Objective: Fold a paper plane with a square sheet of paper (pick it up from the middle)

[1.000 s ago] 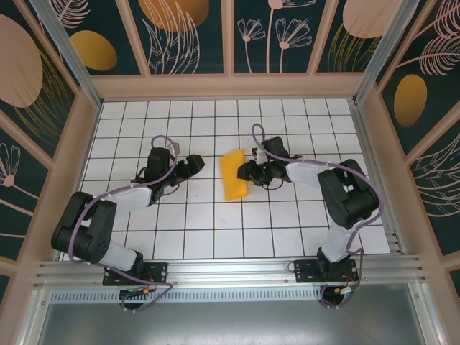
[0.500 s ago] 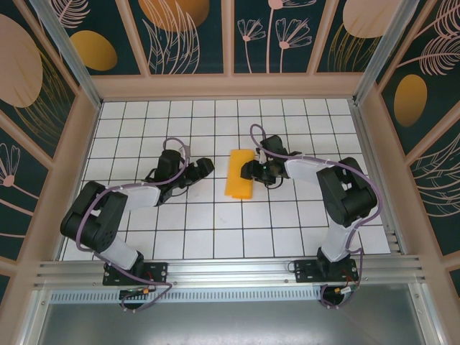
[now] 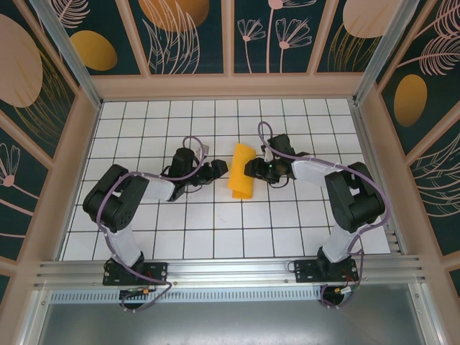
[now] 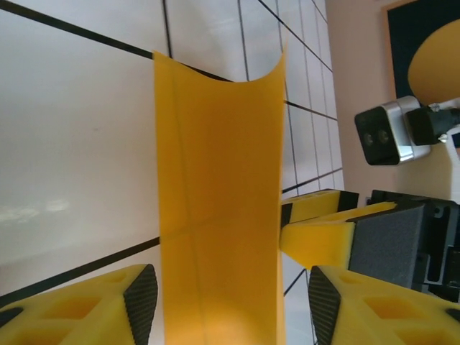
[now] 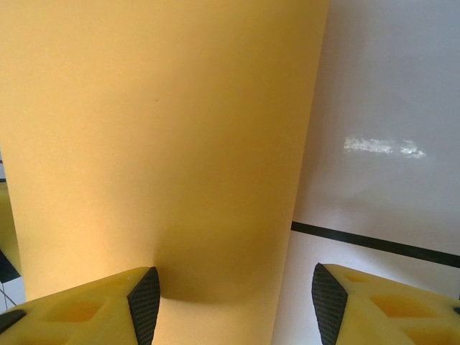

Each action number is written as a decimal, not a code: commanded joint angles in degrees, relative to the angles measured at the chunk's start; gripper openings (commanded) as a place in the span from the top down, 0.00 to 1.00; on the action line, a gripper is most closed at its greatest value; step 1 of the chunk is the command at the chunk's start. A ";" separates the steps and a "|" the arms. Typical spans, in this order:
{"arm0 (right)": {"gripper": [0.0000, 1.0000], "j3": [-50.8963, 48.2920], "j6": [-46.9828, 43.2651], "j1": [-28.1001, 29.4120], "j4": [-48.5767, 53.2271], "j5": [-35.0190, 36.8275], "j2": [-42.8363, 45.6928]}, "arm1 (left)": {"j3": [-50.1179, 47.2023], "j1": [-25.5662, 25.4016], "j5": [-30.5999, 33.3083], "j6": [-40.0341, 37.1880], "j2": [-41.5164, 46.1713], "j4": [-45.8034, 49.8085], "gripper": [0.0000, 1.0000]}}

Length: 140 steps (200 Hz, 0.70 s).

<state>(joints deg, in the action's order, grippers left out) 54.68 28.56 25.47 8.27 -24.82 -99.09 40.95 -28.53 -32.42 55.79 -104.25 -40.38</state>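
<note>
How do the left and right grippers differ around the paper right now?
Left gripper sits on the paper's left side, right gripper on its right. In the left wrist view the paper fits between the left fingers with gaps. In the right wrist view it spreads past one right finger, with bare tile by the other. Shared: both open, close to the bowed paper.

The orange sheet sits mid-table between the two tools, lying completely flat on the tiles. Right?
Not flat. The sheet of paper sits mid-table between the left tool and right tool, but it is bowed, its far edge a clear arc; the left wrist view shows this.
</note>
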 commanded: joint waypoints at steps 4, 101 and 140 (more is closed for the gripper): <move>0.39 -0.63 -0.43 -0.34 0.03 -1.54 1.53 | 1.68 -0.47 -3.88 2.57 -2.27 -8.01 0.44; 0.41 -0.16 -0.34 -0.67 0.33 -2.87 1.06 | 4.17 -0.71 -5.36 2.79 -6.00 -8.05 0.58; 0.42 0.59 -0.24 -1.07 1.12 -3.24 1.41 | 5.54 -0.90 -5.91 3.43 -7.42 -8.62 0.78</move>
<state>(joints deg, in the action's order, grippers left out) 54.59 28.56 25.04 8.40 -26.85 -99.09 44.82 -28.95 -36.91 58.87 -110.54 -46.72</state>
